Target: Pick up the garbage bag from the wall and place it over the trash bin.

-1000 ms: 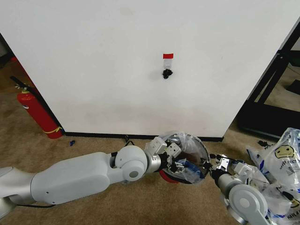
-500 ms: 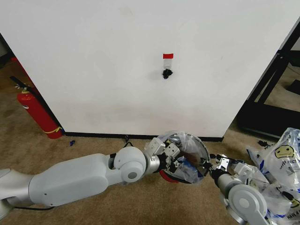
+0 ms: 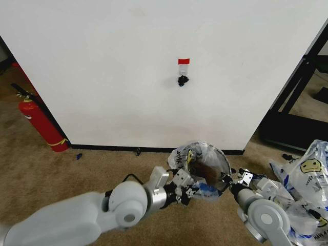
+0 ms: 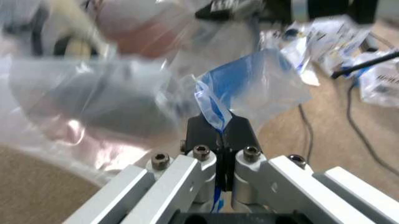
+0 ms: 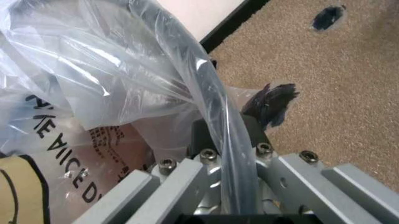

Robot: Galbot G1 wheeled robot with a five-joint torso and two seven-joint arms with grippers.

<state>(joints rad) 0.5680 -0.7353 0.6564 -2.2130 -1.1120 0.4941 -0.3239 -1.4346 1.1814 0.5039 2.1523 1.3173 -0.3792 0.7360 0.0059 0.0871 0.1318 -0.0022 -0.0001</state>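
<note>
Two grippers pinch the garbage bag [image 3: 202, 166] across the trash bin [image 3: 215, 171]: our left gripper [image 3: 190, 190] clamps its blue edge at seven o'clock, our right gripper [image 3: 229, 183] its rim at four o'clock.

Garbage bag [image 3: 201, 163] was clear, yellow smiley, blue patch, dark lettering. Wall [image 3: 128, 77] plain white, black baseboard, red tape tag [image 3: 183, 61], black hook [image 3: 182, 80]. Fire extinguisher [image 3: 41, 124] red. Carpet [image 3: 61, 169] brown. Heap of bags [image 3: 307, 189] clear, yellow smileys.
</note>
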